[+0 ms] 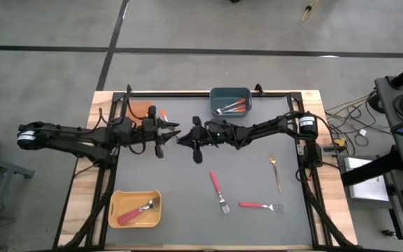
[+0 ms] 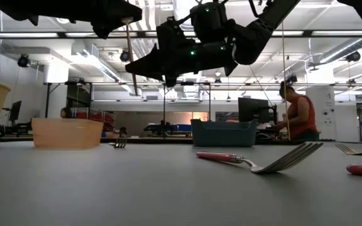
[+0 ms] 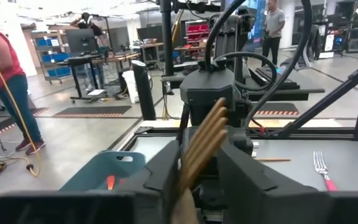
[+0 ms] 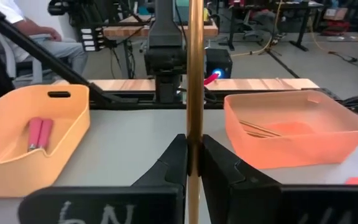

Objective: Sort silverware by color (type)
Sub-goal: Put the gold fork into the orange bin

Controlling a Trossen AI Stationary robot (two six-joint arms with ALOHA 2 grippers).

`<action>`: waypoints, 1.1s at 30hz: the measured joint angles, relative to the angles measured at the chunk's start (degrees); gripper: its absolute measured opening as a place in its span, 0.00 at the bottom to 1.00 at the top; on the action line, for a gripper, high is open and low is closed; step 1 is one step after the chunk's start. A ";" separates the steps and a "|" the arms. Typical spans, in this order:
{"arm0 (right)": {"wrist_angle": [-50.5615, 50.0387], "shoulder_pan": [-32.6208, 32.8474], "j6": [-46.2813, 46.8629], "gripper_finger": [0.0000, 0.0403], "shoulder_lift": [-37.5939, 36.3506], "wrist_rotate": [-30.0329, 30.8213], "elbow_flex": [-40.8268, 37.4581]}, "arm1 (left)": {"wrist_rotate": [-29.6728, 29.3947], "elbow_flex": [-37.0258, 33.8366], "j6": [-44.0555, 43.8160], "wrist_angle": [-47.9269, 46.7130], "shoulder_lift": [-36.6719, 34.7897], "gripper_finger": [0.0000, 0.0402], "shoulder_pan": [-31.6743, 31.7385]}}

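A thin all-gold fork (image 2: 132,78) stands upright in the air over the far middle of the table, between my two grippers. My right gripper (image 4: 194,152) comes in from the right and is shut on the fork's handle. My left gripper (image 3: 199,162) comes in from the left. It is open, with a finger on either side of the fork's tine end (image 3: 207,127). Two red-handled forks (image 1: 217,190) (image 1: 261,206) and another gold fork (image 1: 276,170) lie flat on the table's right half. My right gripper pinches the gold fork's handle (image 4: 195,134) between its two fingers. The fingers point level from the table's right and lie across the handle. The fork stands upright, clear of the table. My left gripper: I cannot tell whether its fingers (image 3: 166,171) touch the tines.
A yellow bin (image 1: 115,199) with red-handled forks sits at the near left. An orange bin (image 4: 328,134) holding gold forks stands at the far left. A blue-grey bin (image 1: 247,92) with orange-handled forks stands at the far middle. People show in the room beyond the table.
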 joint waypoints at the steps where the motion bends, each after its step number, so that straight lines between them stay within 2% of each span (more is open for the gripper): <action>1: 0.26 0.13 0.04 0.04 0.00 0.69 -0.06 | -0.37 0.00 0.12 0.00 0.00 0.26 0.00; 5: 1.77 0.30 -0.13 0.04 -0.10 2.67 -0.13 | -2.84 0.00 0.12 -0.22 0.00 0.36 -0.09; 9: 2.29 0.64 -0.83 0.04 -0.17 7.11 -0.13 | -4.48 0.00 0.12 -0.48 -0.07 0.43 0.00; 16: 2.52 2.50 -5.03 0.04 -0.21 22.25 -0.13 | -14.34 0.00 0.05 -1.01 0.03 0.45 -0.02; 20: 2.53 3.33 -6.54 0.04 -0.24 29.42 -0.13 | -15.78 0.00 -0.43 0.88 1.17 0.44 -0.02; 29: 2.51 3.51 -6.86 0.04 -0.24 34.53 -0.02 | -20.02 0.00 -1.42 9.32 7.42 0.42 0.00; 33: 2.42 3.51 -6.88 0.04 -0.24 34.89 -0.01 | -21.05 0.00 -1.49 11.53 9.03 0.42 -0.02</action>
